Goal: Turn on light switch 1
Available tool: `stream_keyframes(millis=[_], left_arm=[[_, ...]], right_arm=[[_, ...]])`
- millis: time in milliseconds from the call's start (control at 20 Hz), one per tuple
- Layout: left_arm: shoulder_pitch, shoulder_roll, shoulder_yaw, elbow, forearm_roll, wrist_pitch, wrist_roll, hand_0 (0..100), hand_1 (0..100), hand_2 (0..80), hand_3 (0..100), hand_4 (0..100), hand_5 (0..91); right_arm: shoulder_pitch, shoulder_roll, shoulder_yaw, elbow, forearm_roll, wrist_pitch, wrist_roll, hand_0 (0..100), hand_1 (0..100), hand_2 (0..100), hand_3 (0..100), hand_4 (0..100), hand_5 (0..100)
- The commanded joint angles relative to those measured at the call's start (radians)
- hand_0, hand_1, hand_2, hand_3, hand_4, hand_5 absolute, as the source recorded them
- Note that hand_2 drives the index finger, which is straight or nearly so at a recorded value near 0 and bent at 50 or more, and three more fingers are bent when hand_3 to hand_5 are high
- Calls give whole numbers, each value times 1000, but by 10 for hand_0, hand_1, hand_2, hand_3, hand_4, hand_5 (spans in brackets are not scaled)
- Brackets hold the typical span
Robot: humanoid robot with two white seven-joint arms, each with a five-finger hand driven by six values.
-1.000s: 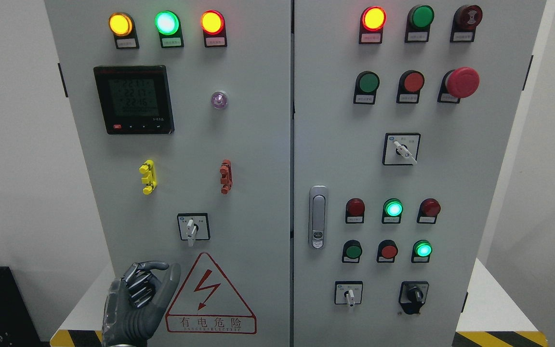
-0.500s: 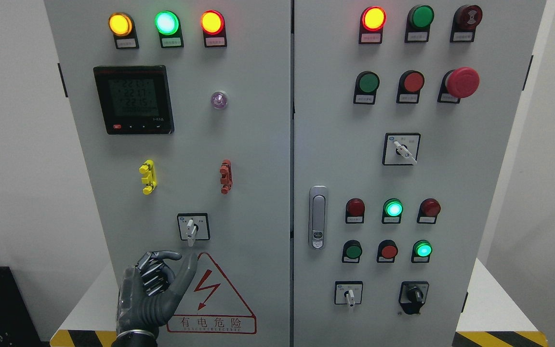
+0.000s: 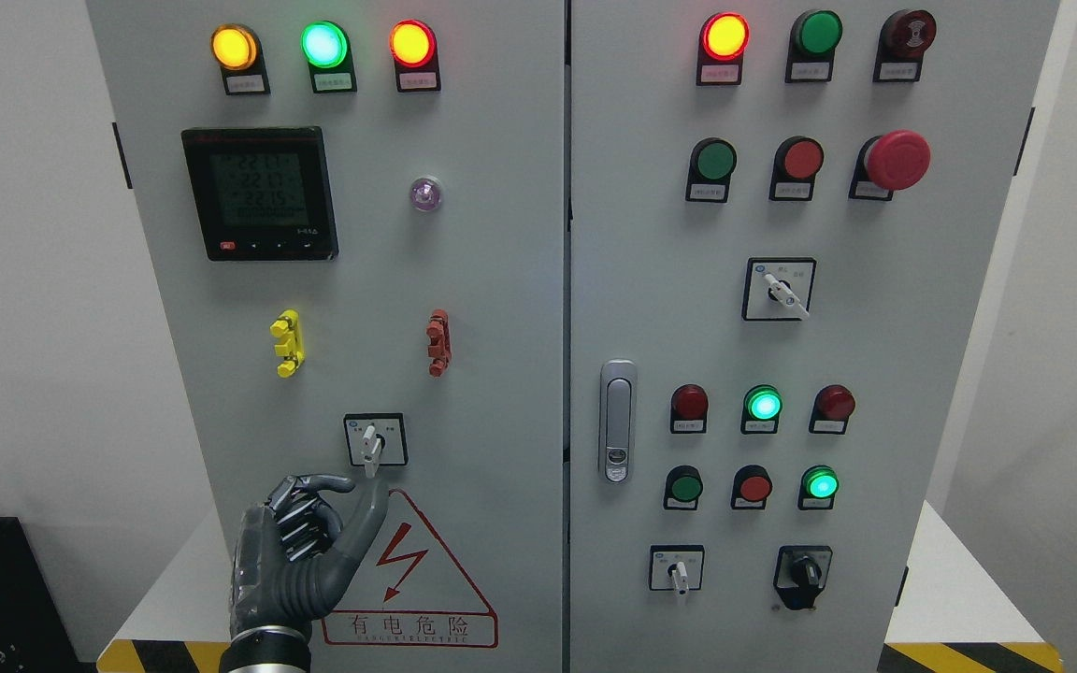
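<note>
**Left hand poised beneath cabinet switch**

Left hand, fingers curled with nothing held and thumb extended, hangs just below the rotary switch low on the grey cabinet's left door, beside the red warning triangle.

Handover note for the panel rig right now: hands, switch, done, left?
Left hand: raised in front of the left door, just below the rotary switch, fingers curled, thumb up over the top of the red hazard triangle; holding nothing, not touching the switch.
Right hand: not in view.
Switch: white handle points straight down, set between the digital meter above and the triangle below.
Done: hand brought close under the switch.
Left: close the last gap, grip the handle, turn it. Which way is on I can't tell; the labels are too small to read.
</note>
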Motion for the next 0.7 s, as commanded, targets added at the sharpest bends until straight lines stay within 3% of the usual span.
stream_keyframes(millis=[0, 650], left_arm=[[-25, -23, -1, 7, 9, 19, 6, 43, 678, 531, 969, 929, 877], [-52, -31, -1, 26, 10, 60, 9, 68, 689, 543, 976, 933, 877]], right_arm=[[0, 0, 0, 0, -25, 0, 1, 0, 0, 0, 0, 0, 0], [0, 0, 0, 0, -25, 0, 1, 0, 0, 0, 0, 0, 0]])
